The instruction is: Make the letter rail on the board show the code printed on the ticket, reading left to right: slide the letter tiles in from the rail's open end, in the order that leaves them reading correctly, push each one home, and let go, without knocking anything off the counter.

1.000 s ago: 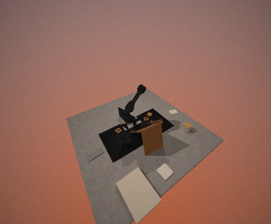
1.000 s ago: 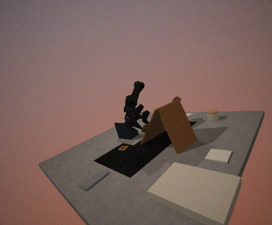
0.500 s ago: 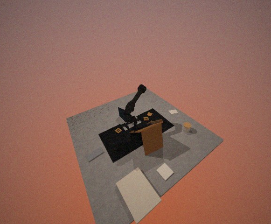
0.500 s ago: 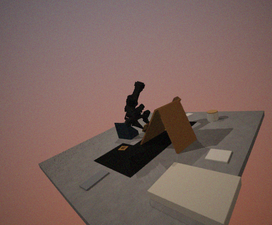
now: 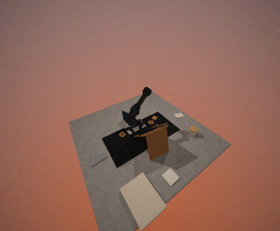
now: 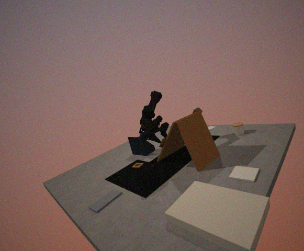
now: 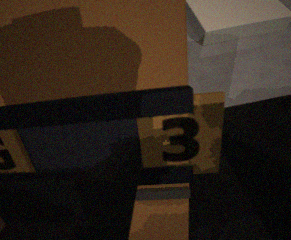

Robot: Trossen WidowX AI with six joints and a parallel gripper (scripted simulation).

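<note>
The brown A-shaped board [image 5: 157, 144] [image 6: 202, 143] [image 7: 165, 55] stands over the black mat. Its dark blue letter rail [image 7: 80, 150] shows in the wrist view, with a G tile [image 7: 0, 152] at the left and a gap between it and the 3 tile [image 7: 181, 141]. The 3 tile is partly inside the rail's right end, its right part sticking out. My gripper [image 5: 137, 130] is shut on the 3 tile; its fingers are too dark to make out in the wrist view. Loose tiles [image 5: 122, 134] [image 5: 151, 122] [image 5: 154, 117] lie on the mat. No ticket print is readable.
A dark blue panel [image 5: 127, 117] [image 6: 141, 146] stands beside the arm. A lidded jar [image 5: 193, 131] [image 6: 237, 128], large cream box [image 5: 142, 198] [image 6: 219, 210], white block [image 5: 170, 176] [image 6: 244, 173], grey strip [image 5: 98, 159] [image 6: 105, 200] and white card [image 5: 179, 115] lie around the black mat [image 5: 120, 151] [image 6: 144, 181].
</note>
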